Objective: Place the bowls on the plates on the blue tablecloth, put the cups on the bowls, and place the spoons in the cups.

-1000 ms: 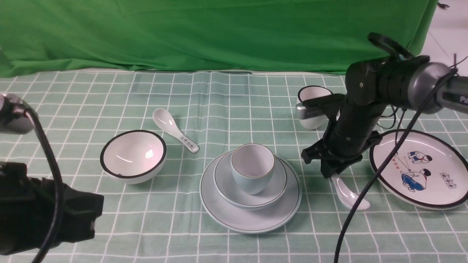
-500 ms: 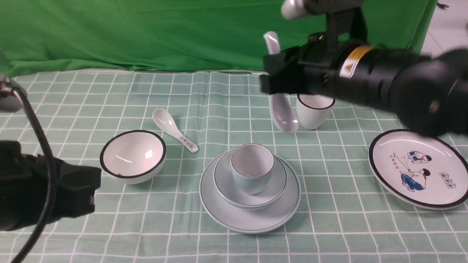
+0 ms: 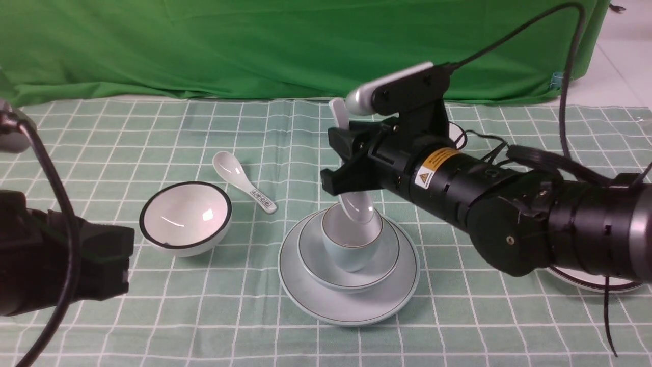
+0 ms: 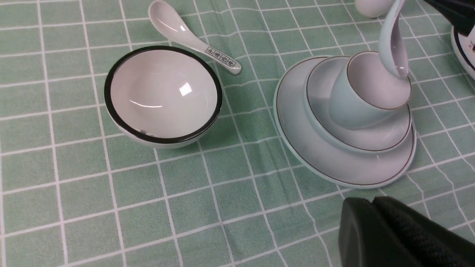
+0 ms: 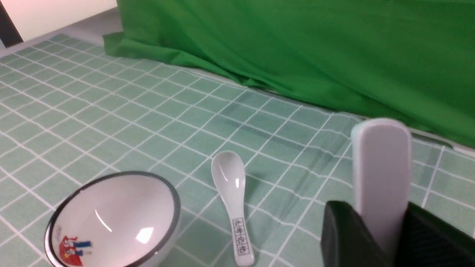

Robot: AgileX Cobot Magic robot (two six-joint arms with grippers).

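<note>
The blue tablecloth (image 3: 204,316) is spread under everything. Near its middle the pale-blue plate (image 3: 316,300) is seen with the pale-blue bowl (image 3: 311,252) set on it and the pale-blue cup (image 3: 351,252) stood in the bowl, so that stack is judged to lack only its spoon. The white plate (image 4: 468,55) is largely hidden behind the right arm in the front view. The white bowl (image 3: 186,216) is left on the cloth well apart from it, with the printed spoon (image 3: 244,186) lying just beside the bowl.

The plain spoon (image 3: 356,206), which lay on the cloth between the two plates a second ago, has been lifted and carried across. It is now hung handle-up with its scoop at the mouth of the pale-blue cup; contact cannot be made out. Its handle is clamped between the partly closed jaws of the right gripper (image 3: 344,158). The left gripper (image 4: 365,207) is closed and empty.

A short lowering and a release are judged to be all that is needed for this spoon. The white set is yet to be stacked.
</note>
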